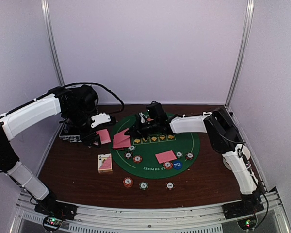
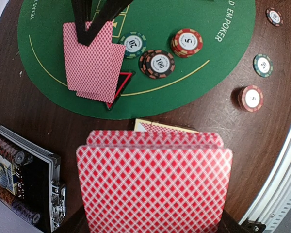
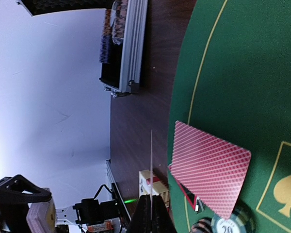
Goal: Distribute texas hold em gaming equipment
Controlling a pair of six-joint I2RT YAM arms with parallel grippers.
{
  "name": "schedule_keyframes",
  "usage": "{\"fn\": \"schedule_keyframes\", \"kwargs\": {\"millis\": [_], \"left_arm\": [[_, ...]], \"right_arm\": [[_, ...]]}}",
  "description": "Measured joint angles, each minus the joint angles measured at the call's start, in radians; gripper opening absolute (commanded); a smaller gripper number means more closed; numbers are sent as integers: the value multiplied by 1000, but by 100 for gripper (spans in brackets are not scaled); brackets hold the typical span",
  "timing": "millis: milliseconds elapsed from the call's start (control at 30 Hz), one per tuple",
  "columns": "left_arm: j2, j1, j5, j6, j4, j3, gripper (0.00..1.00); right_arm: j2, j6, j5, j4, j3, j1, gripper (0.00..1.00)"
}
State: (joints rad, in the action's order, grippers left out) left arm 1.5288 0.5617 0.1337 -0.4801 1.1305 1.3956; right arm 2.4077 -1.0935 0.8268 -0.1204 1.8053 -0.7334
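Overhead: left gripper clamped on card stack, just off green mat; right gripper over dealt cards at mat's left edge. Left wrist: stack fills foreground; triangle and chips on mat. Right wrist: fingers together, pinching single card edge-on.

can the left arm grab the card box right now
Probably not: the left hand is shut on a stack of cards, so it has no free grip, though the card box lies uncovered nearby.
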Motion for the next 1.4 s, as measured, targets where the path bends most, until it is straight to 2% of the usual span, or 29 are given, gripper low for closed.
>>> {"fn": "schedule_keyframes", "kwargs": {"millis": [100, 367, 700, 900, 1100, 1400], "left_arm": [[0, 0, 0, 0, 0, 0, 0], [0, 0, 1, 0, 0, -8, 0], [0, 0, 5, 0, 0, -14, 0], [-1, 0, 6, 0, 0, -14, 0], [-1, 0, 6, 0, 0, -14, 0], [-1, 0, 9, 1, 0, -14, 0]], "right_arm": [[55, 35, -21, 61, 66, -6, 7], [95, 134, -69, 216, 161, -17, 35], [42, 317, -179, 448, 170, -22, 55], [-61, 398, -240, 523, 152, -21, 62], [-223, 400, -238, 461, 1, -22, 71], [-374, 237, -139, 172, -276, -63, 77]]}}
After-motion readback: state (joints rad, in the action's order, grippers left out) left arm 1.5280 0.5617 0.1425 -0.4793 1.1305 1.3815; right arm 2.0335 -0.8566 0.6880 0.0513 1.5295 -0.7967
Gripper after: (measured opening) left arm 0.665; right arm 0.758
